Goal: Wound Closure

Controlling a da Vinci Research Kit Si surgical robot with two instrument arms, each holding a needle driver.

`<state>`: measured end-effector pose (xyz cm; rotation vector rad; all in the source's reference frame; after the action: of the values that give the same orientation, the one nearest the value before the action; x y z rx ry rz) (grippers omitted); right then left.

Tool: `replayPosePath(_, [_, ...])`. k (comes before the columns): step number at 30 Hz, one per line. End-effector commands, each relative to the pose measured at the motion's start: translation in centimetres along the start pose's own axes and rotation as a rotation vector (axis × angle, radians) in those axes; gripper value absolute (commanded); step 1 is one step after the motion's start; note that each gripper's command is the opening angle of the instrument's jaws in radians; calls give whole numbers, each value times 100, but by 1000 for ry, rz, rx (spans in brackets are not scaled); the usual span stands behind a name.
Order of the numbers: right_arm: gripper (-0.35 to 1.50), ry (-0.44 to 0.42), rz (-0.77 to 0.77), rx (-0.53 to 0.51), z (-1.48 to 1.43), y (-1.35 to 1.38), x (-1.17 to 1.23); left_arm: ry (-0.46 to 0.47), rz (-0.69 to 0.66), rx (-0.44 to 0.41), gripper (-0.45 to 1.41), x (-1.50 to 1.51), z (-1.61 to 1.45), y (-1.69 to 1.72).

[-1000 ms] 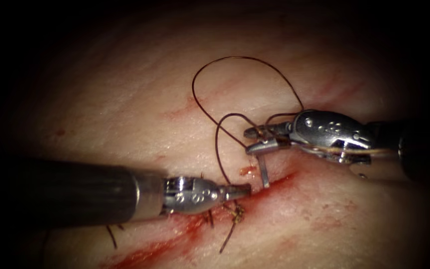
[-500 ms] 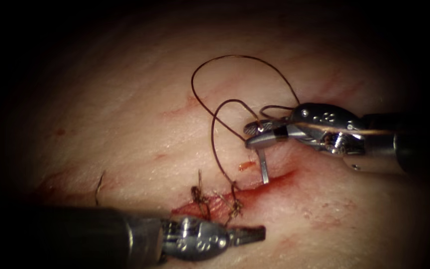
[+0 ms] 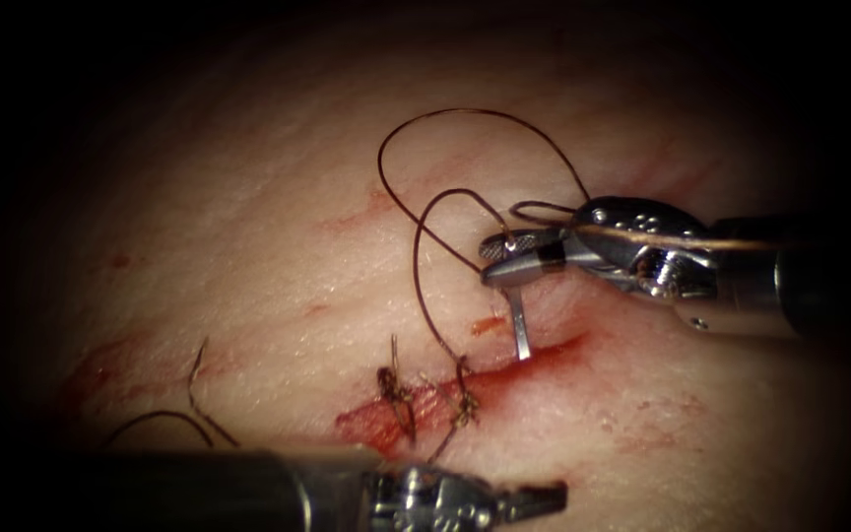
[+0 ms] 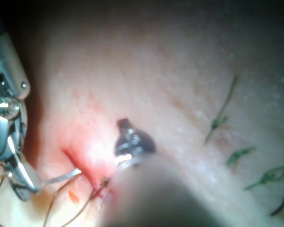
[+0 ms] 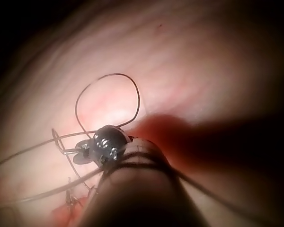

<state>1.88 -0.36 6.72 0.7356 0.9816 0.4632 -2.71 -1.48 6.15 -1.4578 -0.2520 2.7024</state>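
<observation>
Two steel tools are in my view. Nearest, the left arm's tool point(image 3: 534, 498) lies low with jaws pressed together, holding nothing. Beyond, the curved steel needle point(image 3: 520, 335) enters the red cut point(image 3: 465, 394) in the pale tissue point(image 3: 248, 246); the right arm's tool point(image 3: 504, 258) pinches its upper end, the dark thread point(image 3: 425, 286) looping behind.
</observation>
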Motion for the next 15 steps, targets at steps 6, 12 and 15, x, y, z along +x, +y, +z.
replayPosePath(6, [-35, 1, 12, 2, 9, 0, -3, -1, 5, 0, -45, -19, 17, -2])
replayPosePath(12, [-35, 3, 49, 1, 8, 1, -1, 3, -2, -3, -45, -31, 33, 1])
replayPosePath(15, [-35, 4, 69, 2, 7, 1, 1, 5, 1, -6, -45, -34, 40, 2])
